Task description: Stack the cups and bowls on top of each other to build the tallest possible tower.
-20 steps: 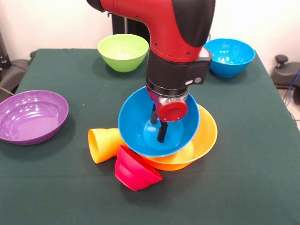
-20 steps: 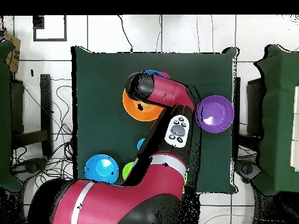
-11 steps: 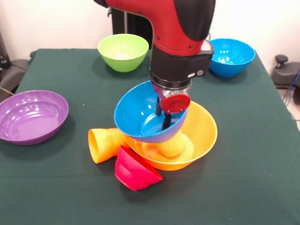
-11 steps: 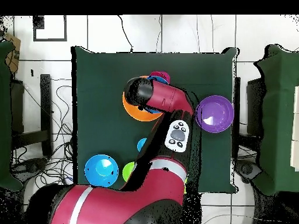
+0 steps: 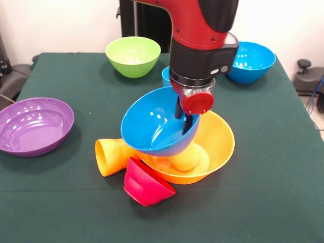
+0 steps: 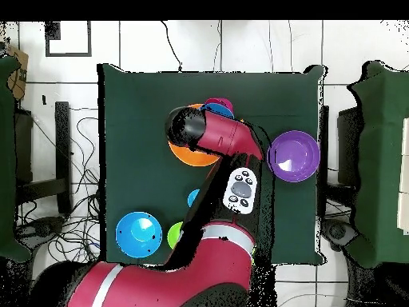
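The middle of the table (image 5: 61, 172) is crowded: the big yellow-orange bowl (image 5: 220, 139) carries a tilted blue bowl (image 5: 152, 124), and the claw (image 5: 183, 119) reaches down at that bowl's right rim, the arm blocking the way from above. Just beside them, toward the near edge, an orange cup (image 5: 111, 156) lies on its side and a red bowl (image 5: 147, 185) lies tipped, touching the pile. The purple bowl (image 5: 33, 125) stands well apart at one side; the green bowl (image 5: 132, 54) and another blue bowl (image 5: 250, 61) line the far edge. Bare cloth lies along the near edge and between the purple bowl and the pile.
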Tool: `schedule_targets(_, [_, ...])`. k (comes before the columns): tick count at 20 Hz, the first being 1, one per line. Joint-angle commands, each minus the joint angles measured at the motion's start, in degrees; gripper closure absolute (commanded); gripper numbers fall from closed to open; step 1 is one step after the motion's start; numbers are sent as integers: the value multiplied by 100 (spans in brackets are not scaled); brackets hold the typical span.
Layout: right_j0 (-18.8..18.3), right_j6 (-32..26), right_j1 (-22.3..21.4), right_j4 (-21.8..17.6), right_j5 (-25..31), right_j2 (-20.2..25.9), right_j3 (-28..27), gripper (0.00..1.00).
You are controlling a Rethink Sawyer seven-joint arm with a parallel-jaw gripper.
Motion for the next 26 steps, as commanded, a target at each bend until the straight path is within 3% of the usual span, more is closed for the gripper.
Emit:
schedule_targets(1, [195,122,44,-19,50,732,216,0])
schedule_targets(19, [499,473,257,156,136,566,-104,0])
schedule_targets(23, [498,381,32,80,310,443,75,0])
schedule_targets(26, [513,269,-450,-54,834,186,223,0])
